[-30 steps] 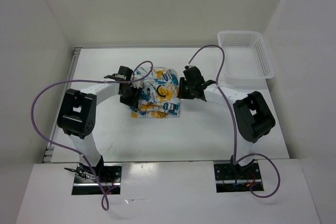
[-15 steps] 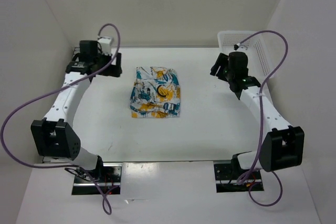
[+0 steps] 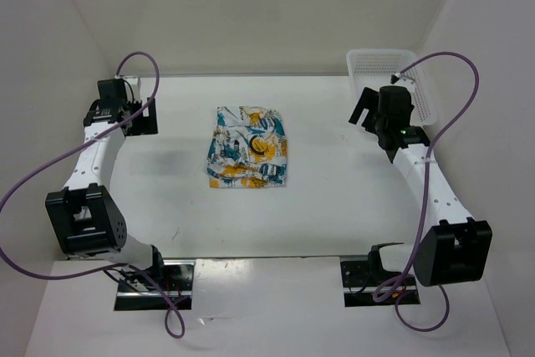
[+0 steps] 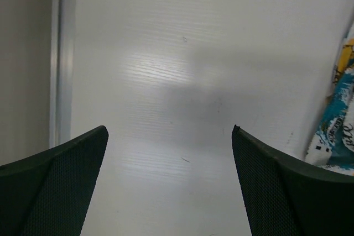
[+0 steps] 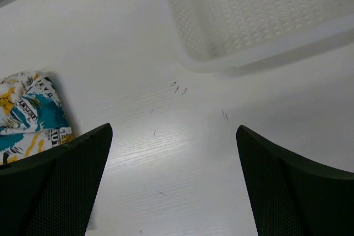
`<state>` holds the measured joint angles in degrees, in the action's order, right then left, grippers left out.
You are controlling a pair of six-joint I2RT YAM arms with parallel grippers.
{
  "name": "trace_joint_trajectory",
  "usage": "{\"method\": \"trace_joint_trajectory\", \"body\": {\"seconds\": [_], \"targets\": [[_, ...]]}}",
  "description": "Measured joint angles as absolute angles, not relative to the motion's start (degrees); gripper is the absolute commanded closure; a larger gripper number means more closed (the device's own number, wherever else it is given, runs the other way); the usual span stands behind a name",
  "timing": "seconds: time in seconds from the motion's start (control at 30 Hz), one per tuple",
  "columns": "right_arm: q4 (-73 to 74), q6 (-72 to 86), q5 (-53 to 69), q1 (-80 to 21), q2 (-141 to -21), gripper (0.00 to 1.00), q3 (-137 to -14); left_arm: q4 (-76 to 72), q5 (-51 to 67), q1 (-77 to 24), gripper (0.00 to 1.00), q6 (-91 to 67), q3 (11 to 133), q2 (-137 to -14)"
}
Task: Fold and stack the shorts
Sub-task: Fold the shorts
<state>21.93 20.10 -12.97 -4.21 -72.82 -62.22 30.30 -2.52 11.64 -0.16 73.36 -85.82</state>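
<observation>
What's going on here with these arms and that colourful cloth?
Two robot arms are folding printed shorts. The shorts lie folded in a compact bundle in the middle of the table, and nothing holds them: the left gripper and right gripper are both open, one off to each side. A white mesh basket sits at the far right corner.

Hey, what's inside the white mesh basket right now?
Only bare white mesh shows inside the basket, nothing lying in it. In the top view the right gripper covers part of its near rim, so that strip is hidden.
</observation>
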Motion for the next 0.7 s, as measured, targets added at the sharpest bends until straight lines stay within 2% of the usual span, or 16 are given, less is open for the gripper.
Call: {"method": "trace_joint_trajectory", "body": {"seconds": [0.23,0.7], "targets": [[21.93,19.55,-13.34,-4.16,-71.29,0.00,-61.25,27.94,-8.12,11.62,0.01,-0.16,72.86,-85.60],[22.02,19.16,-13.30,-4.12,-71.29,0.00,-59.48,27.57,-8.73,11.62,0.01,-0.16,71.61,-84.95]]}}
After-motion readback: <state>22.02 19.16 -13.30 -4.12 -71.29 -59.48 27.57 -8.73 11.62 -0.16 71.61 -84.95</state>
